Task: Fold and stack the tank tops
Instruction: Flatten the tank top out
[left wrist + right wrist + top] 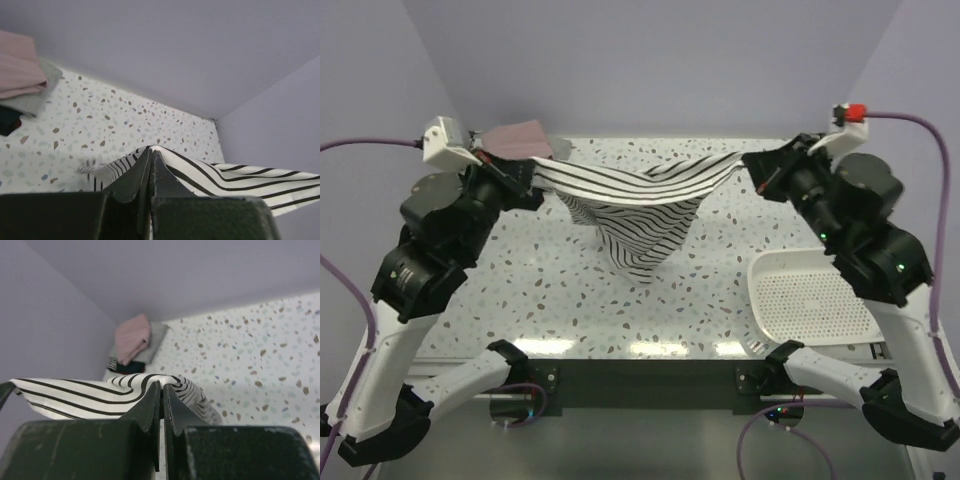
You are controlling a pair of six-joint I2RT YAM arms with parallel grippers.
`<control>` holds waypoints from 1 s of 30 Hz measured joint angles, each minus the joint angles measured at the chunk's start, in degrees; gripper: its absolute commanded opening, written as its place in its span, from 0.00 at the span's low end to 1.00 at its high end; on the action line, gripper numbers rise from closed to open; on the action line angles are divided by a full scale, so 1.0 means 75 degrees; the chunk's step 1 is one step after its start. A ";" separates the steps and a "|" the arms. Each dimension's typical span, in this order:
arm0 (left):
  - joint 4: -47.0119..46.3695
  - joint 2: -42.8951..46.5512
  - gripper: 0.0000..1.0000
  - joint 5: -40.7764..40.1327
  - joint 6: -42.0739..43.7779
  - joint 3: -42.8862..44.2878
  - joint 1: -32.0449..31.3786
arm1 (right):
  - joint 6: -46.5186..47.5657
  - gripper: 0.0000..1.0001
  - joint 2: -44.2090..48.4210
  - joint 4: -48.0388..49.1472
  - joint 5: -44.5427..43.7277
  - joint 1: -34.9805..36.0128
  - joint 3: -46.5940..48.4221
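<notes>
Plain lilac walls [650, 60], speckled white tabletop [550, 290], soft even light

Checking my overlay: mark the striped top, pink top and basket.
striped top [642, 235], top external view, sagging middle.
pink top [132, 340], right wrist view, upper folded layer.
basket [810, 300], top external view, bare perforated floor.
</notes>
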State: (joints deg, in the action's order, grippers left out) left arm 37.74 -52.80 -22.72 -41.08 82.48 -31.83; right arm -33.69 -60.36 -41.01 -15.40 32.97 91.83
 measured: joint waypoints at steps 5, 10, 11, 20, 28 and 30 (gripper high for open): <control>-0.0111 -0.0108 0.00 -0.0175 0.0294 0.1565 0.0000 | 0.0187 0.00 0.0460 0.0286 0.0102 0.0000 0.1483; -0.0376 -0.0443 0.00 -0.0195 0.0458 0.2518 -0.0006 | 0.0361 0.00 0.0536 0.0542 0.0245 0.0003 0.2500; -0.0458 -0.0522 0.00 -0.0210 0.0475 0.2591 -0.0006 | 0.0391 0.00 0.0522 0.0577 0.0256 0.0000 0.2532; -0.1411 -0.1629 0.00 -0.0152 0.0580 0.1990 0.0527 | 0.0804 0.00 -0.0982 0.0965 0.0050 -0.0012 0.1734; -0.2224 -0.5654 0.00 0.2092 0.0664 0.3879 0.2567 | 0.1032 0.00 -0.5584 0.1172 0.0889 -0.0784 0.4132; -0.2253 -0.6793 0.00 0.2597 0.0729 0.5228 0.2748 | 0.1070 0.00 -0.6659 0.0997 0.1064 -0.0982 0.5403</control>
State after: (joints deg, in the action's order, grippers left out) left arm 20.84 -103.74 -3.25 -35.62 121.69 -11.22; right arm -25.67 -110.30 -33.54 -7.42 25.61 132.35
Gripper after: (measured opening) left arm 0.012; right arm 0.015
